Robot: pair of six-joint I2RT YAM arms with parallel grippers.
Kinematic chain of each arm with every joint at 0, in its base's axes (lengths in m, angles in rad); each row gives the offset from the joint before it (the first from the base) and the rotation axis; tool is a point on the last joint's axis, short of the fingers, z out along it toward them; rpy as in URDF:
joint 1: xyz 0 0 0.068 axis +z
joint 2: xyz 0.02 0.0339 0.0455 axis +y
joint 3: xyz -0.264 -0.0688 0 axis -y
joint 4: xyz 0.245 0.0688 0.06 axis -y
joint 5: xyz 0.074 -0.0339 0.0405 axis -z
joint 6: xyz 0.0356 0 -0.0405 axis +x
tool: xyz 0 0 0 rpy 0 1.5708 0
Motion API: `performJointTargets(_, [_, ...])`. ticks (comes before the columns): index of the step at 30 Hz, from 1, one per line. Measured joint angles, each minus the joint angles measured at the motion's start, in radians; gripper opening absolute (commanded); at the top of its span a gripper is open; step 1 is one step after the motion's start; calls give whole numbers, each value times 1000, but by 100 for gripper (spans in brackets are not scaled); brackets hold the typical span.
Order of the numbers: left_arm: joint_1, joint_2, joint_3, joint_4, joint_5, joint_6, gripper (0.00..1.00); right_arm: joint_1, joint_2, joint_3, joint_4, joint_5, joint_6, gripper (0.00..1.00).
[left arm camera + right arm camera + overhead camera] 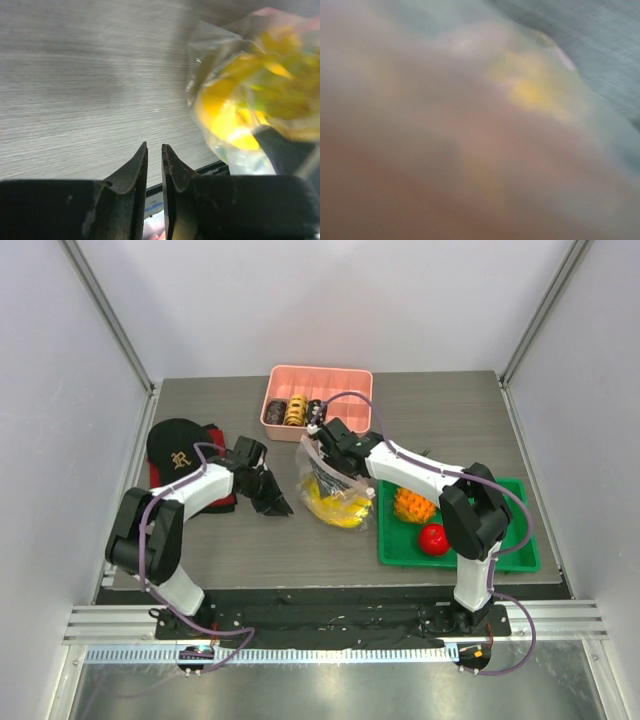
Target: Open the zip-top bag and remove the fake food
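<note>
- Clear, crinkly plastic zip-top bag (338,492) lies near the centre of the grey wood-grain table (430,400). Its pinkish zip strip is at the 12 o'clock end. It bulges w/ a glossy yellow plastic banana (335,514), plus other bits too blurred to name.
- Handling, my guess: the film is thin, soft and slick w/ no stiffness of its own, so it'll sag and fold wherever it's pinched. Contents look light and hollow and will prob. roll to the low end if the bag tips.
- Best hold, imo, is the zip strip or lip: the thickest part and the least slippery. One hand per lip side, then pull apart. A pinch at mid-body likely just traps fruit thru the film.
- Right hand (322,455) is at the bag's 12 o'clock rim, by the strip. Its wrist cam is smothered by film and all blur, so can't tell how wide it stands or whether it has the lip.
- Left hand (154,146) is at the bag's 9 o'clock, near but apart, low over the table. Fingers are almost together w/ a slim slit between them and nothing in it.
- Banana looks hard, glossy and rounded, so a shallow pinch may slip off. Take it across the middle.
- Outside the bag, in the green plastic tray (520,552) at the bag's 3–4 o'clock: an orange plastic pineapple w/ green crown (413,506) and a red round plastic fruit (433,538).
- Risk: w/ only one lip held, the whole bag may lift instead of opening.
</note>
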Motion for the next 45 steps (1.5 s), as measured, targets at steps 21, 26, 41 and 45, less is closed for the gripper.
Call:
performJointTargets(21, [-152,159,-4,228,14,-219,15,23,-72,-168,37,-171,-45,52])
performJointTargets(26, [-152,164,6,229,-1,-219,15,24,-72,-173,51,-89,-71,52])
performJointTargets(41, [-148,168,7,227,-9,-210,16,56,-48,-253,180,-24,-122,59])
performJointTargets(45, [-137,164,6,210,-13,-187,17,69,-45,-267,205,9,-121,38])
